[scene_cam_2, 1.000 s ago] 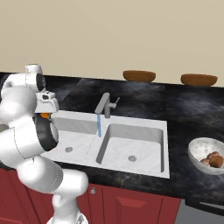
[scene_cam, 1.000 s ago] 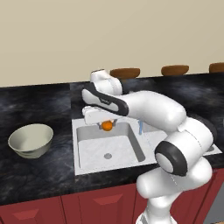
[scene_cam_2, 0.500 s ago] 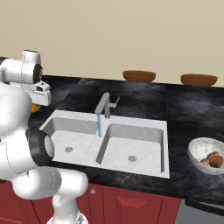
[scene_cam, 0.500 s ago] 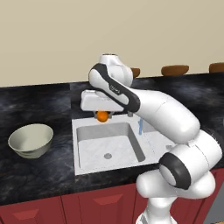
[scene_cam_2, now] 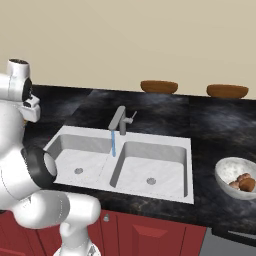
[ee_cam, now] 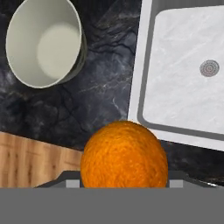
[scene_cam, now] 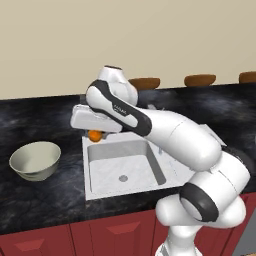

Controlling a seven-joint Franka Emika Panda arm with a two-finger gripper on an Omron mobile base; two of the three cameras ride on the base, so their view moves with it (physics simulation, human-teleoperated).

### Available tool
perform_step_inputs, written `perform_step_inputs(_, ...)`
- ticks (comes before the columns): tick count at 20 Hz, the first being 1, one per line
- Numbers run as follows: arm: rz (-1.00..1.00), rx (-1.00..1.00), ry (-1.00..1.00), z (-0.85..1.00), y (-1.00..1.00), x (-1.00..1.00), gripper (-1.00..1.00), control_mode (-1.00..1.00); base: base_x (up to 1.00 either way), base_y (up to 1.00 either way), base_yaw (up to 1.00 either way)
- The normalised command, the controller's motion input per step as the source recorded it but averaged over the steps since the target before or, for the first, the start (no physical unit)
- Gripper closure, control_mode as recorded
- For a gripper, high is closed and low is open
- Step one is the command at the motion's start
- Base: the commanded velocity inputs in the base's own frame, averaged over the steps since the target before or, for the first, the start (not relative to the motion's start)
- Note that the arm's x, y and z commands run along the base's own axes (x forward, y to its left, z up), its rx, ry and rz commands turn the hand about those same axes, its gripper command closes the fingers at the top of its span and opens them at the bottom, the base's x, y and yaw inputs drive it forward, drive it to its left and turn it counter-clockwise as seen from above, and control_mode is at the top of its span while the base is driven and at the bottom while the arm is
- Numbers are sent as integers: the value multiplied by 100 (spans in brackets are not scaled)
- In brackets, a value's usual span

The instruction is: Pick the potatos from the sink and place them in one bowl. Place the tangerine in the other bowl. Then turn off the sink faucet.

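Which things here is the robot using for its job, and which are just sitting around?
For the job:
- tangerine, held in the hand
- empty bowl on the counter
- potatoes in the other bowl
- sink
- faucet, water running

Just sitting around:
- brown ovals along the back
- black counter
- red cabinets

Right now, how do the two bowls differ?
The cream-green bowl sits on the counter on the sink's left and is empty; the white bowl on its right already holds the brown potatoes. The gripper, shut on the tangerine, is near the cream-green bowl, far from the white bowl. Both stand upright.
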Motion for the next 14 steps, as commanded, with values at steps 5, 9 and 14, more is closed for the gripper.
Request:
perform_step_inputs(5,0,0,-2,0,80,0,100,-100,0,0,0)
perform_step_inputs(9,0,0,0,0,66,5,100,-100,0,0,0)
perform_step_inputs(14,0,0,-10,0,53,13,100,-100,0,0,0)
